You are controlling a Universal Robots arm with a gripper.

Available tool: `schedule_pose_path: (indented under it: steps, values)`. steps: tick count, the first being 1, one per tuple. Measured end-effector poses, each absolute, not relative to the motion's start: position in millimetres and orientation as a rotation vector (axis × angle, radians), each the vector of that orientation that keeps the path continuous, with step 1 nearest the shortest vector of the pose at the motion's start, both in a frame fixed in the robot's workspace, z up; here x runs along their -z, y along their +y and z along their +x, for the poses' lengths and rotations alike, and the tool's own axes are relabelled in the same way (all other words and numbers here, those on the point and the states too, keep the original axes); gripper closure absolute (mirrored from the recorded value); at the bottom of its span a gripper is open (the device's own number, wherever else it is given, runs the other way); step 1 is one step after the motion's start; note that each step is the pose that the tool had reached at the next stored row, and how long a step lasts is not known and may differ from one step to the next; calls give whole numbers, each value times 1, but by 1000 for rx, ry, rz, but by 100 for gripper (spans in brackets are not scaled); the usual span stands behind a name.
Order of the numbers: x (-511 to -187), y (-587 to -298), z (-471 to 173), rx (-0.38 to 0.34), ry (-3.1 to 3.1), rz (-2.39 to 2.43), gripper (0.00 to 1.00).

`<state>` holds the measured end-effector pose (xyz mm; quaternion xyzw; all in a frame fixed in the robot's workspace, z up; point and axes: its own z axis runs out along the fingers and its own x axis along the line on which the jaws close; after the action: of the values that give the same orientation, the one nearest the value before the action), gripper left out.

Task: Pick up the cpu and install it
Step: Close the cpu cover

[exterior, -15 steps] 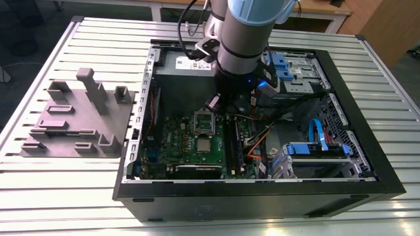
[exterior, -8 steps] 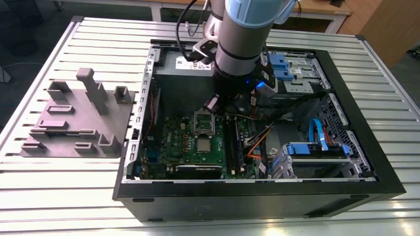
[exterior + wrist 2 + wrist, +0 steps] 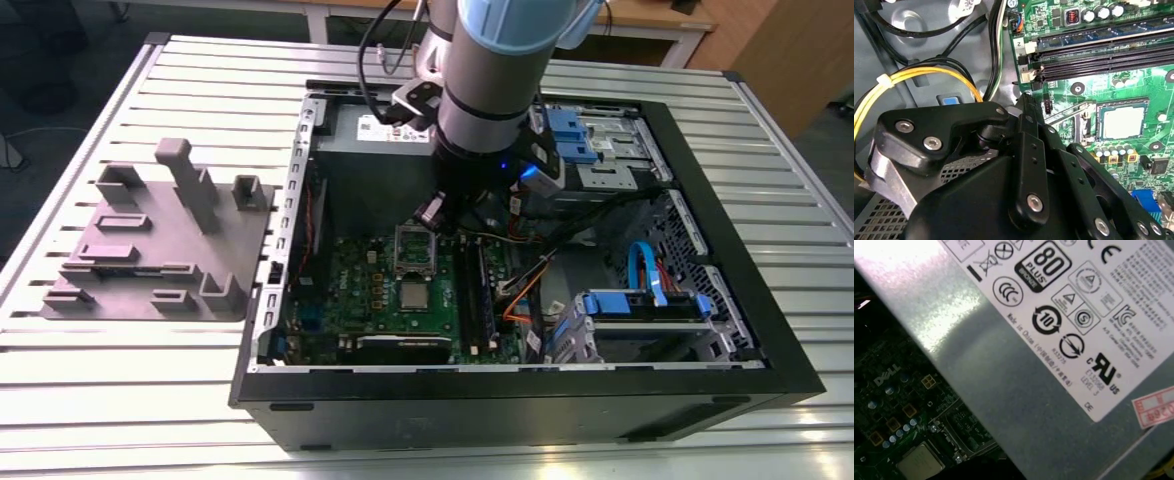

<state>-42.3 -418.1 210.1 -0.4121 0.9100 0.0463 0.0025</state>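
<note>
So the small flat silvery square cpu (image 3: 416, 295) is lying loose on the green motherboard (image 3: 358, 290), just beside the open socket (image 3: 416, 250), not picked up yet, black gripper (image 3: 441, 213) hovering above, its jaws shut on nothing.

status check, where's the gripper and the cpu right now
Black gripper over the green motherboard, holding nothing visible. Small silvery square cpu lies on the board, untouched. Grey power supply box close by.

Dim case interior (image 3: 534, 330); glare whitens the blurred power supply (image 3: 1019, 355).
</note>
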Motion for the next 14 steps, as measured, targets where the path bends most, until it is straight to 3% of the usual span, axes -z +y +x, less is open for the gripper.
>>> schedule_pose_path:
  steps: [14]
  values:
    - [-220,-418,-43,-73,2877,-1302,90]
